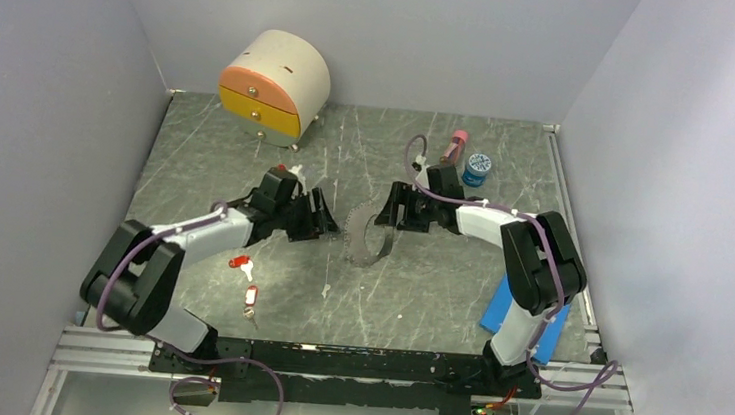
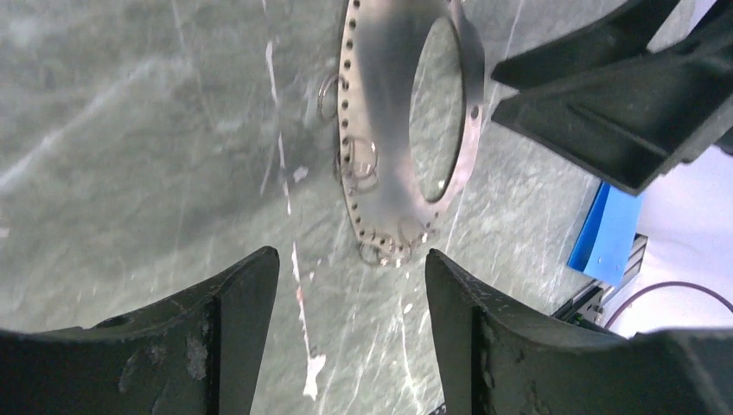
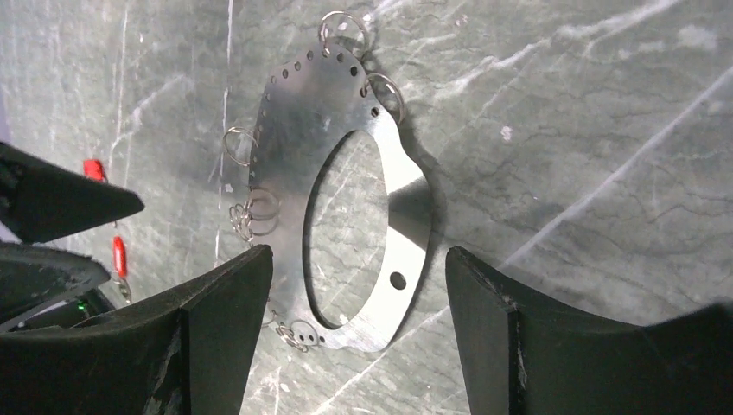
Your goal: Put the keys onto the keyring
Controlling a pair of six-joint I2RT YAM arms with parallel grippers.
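The keyring (image 1: pixel 371 236) is a flat silvery metal ring plate with a row of small holes and several little wire loops, lying mid-table; it also shows as the keyring (image 2: pixel 380 86) and the keyring (image 3: pixel 294 130). Two keys with red tags (image 1: pixel 240 263) (image 1: pixel 251 298) lie near the left arm, and the red tags (image 3: pixel 119 257) show again at the left edge. My left gripper (image 1: pixel 327 219) (image 2: pixel 350 255) is open, just left of the ring. My right gripper (image 1: pixel 388 214) (image 3: pixel 359 251) is open above the ring's right side. Neither holds anything.
A rounded drawer box (image 1: pixel 274 84) with orange and yellow fronts stands at the back left. A pink bottle (image 1: pixel 457 147) and a blue-lidded jar (image 1: pixel 477 167) sit at the back right. A blue flat piece (image 1: pixel 515 311) lies by the right arm's base. Grey walls enclose the table.
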